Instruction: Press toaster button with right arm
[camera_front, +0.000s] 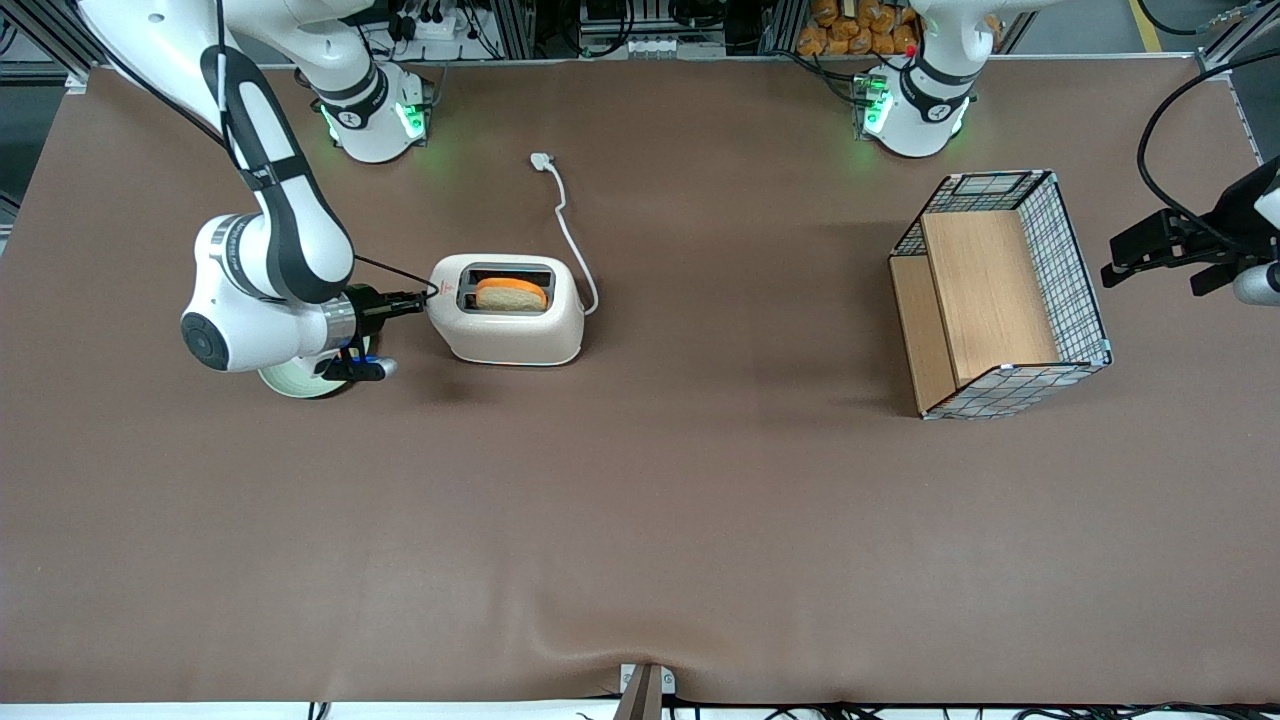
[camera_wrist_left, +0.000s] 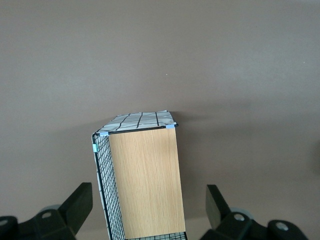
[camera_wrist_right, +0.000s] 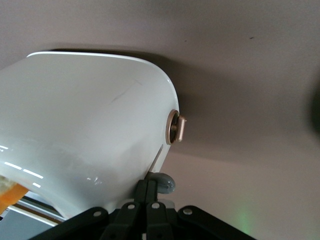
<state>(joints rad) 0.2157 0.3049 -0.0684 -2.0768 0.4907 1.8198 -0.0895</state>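
The cream-white toaster (camera_front: 520, 325) stands on the brown table with an orange-crusted bread slice (camera_front: 510, 294) in its slot. The right arm (camera_front: 270, 240) reaches toward the toaster's narrow face. Its gripper (camera_front: 424, 297) is at that face, fingers shut together and holding nothing. In the right wrist view the shut gripper (camera_wrist_right: 148, 184) has its fingertips against the small grey toaster button (camera_wrist_right: 166, 183), which juts from the toaster (camera_wrist_right: 85, 125). A round tan knob (camera_wrist_right: 177, 127) sits on the same face, apart from the fingers.
The toaster's white cord and plug (camera_front: 541, 160) trail away from the front camera toward the arm bases. A wire basket with wooden panels (camera_front: 1000, 295) stands toward the parked arm's end of the table; it also shows in the left wrist view (camera_wrist_left: 142, 175).
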